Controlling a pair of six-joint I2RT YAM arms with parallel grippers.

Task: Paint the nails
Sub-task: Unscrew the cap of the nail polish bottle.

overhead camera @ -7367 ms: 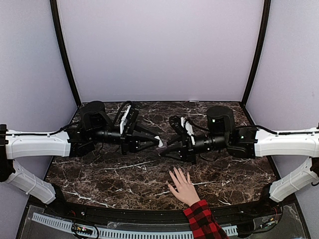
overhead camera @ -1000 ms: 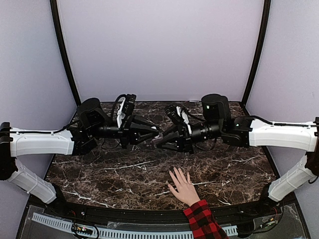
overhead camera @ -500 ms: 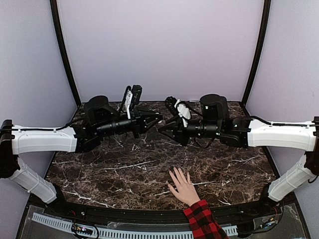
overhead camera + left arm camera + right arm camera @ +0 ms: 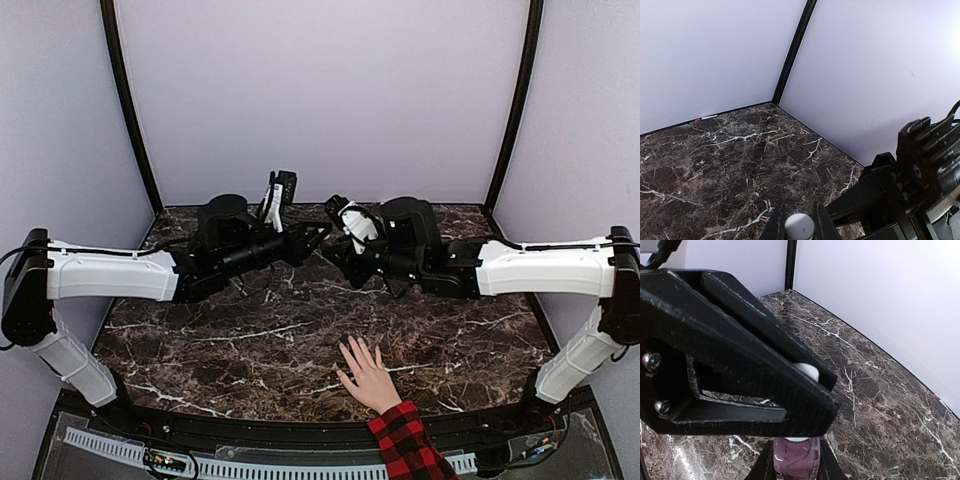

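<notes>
Bottle (image 4: 796, 460) lifted rearward; glossy mauve, clamped in R fingers (image 4: 761, 467).

The nails (image 4: 353, 343) are too small; the bottle (image 4: 796, 462) and cap (image 4: 799, 227) run off-frame.

The arms (image 4: 540, 270) were white tubular links (image 4: 110, 275) with black cylindrical joints (image 4: 225, 215). Along them ran thin black cables (image 4: 130, 251); silver screws (image 4: 651, 360) showed.

One dark marble-veined bench (image 4: 250, 340). Two white-and-black robot arms: left arm (image 4: 110, 275), right arm (image 4: 540, 268). One light-skinned human hand (image 4: 368, 377), five fingers showing; nails too small to count. One pink-filled glass polish bottle (image 4: 796, 460). One white round cap (image 4: 799, 226).
</notes>
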